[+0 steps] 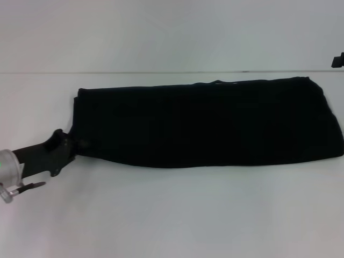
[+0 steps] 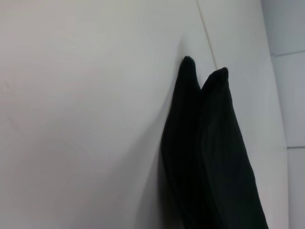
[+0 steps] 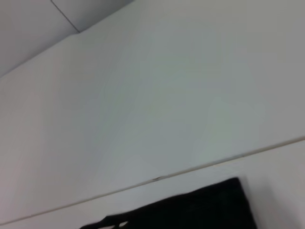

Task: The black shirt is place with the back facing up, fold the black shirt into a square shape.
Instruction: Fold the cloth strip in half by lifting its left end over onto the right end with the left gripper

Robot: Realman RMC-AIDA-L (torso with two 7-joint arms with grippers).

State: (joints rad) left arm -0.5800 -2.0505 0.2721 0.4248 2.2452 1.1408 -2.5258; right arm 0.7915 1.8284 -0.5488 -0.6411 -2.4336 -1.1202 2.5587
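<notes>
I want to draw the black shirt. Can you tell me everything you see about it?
The black shirt is plain dark cloth, folded into a long band lying flat across the white table. No letters show. Its right end is slanted, its left end squarer. The left gripper is at its near left corner, pinching the cloth.

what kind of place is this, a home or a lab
Most likely a lab or test bench, not a home. A bare white table holds only the black shirt, folded into a long band. The left gripper is at its left end, and a plain white wall stands behind.
</notes>
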